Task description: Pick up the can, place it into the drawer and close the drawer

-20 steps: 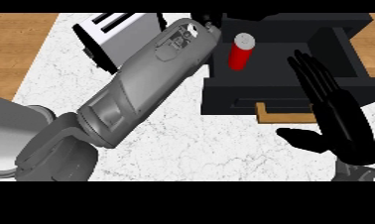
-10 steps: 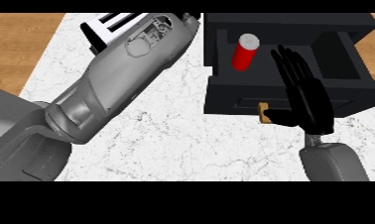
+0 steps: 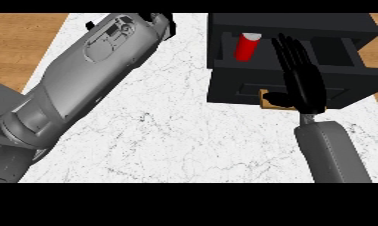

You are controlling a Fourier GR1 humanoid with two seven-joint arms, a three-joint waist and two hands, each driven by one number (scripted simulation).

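Red can (image 3: 247, 46) sits in the open black drawer (image 3: 235, 89), right robot hand (image 3: 301, 79) straight-fingered over its front.

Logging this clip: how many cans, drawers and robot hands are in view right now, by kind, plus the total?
can: 1 (red, inside the drawer)
drawer: 1 (black, open)
robot hands: 2 (left robot hand at the top, mostly cut off by the picture's edge; right robot hand over the drawer's front)
Total: 4
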